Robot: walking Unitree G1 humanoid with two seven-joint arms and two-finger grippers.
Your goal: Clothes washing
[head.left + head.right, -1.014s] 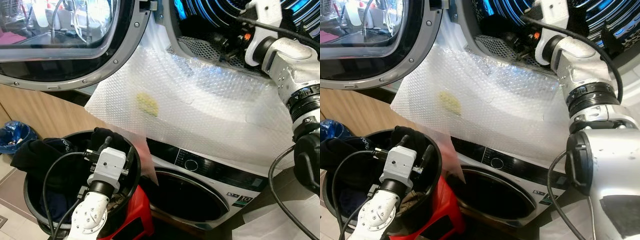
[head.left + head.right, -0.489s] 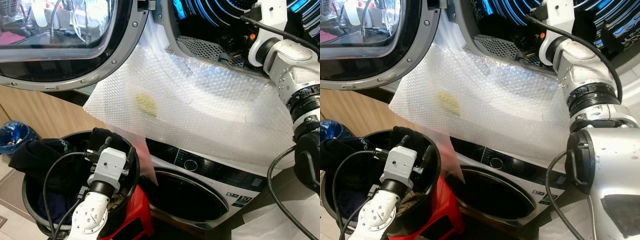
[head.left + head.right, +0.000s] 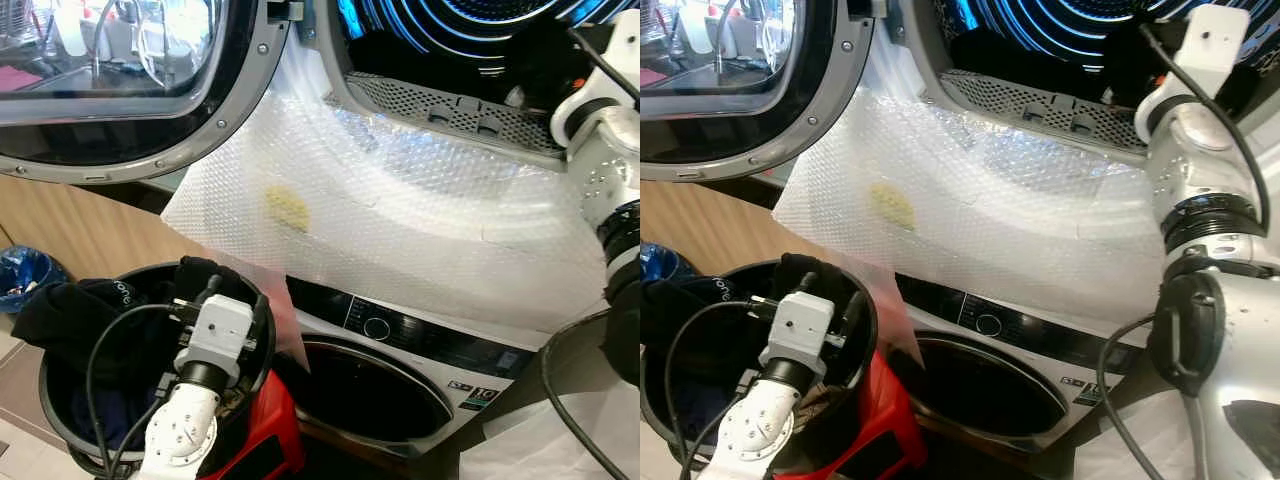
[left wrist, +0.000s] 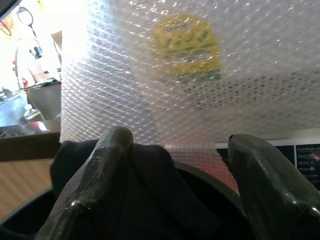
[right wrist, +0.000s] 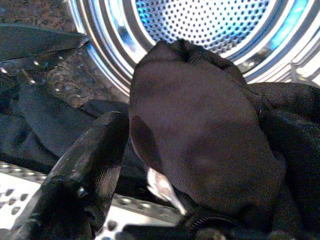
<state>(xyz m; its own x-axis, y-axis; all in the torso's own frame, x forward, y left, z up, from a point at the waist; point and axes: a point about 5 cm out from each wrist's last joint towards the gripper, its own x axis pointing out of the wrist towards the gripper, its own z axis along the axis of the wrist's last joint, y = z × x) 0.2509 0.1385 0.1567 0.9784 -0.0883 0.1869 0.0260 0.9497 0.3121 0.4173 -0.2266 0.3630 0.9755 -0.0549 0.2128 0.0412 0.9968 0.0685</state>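
at the frame's upper right the right gripper (image 5: 165,165) clamped a dark garment (image 5: 200,130) inside the drum (image 5: 210,20), while the left gripper (image 4: 175,165) gaped empty over more clothes (image 3: 75,310) in the lower-left bucket (image 3: 60,425).

- Upper drum mouth (image 3: 470,40) open; my right gripper (image 5: 165,165) inside it, dark garment (image 5: 200,125) bulging between its fingers.
- Bubble wrap (image 3: 400,210) drapes below the rim.
- Open door (image 3: 120,80) blocks far left.
- My left gripper (image 4: 175,165) over black bucket (image 3: 60,400), clothes (image 3: 70,310) piled underneath.
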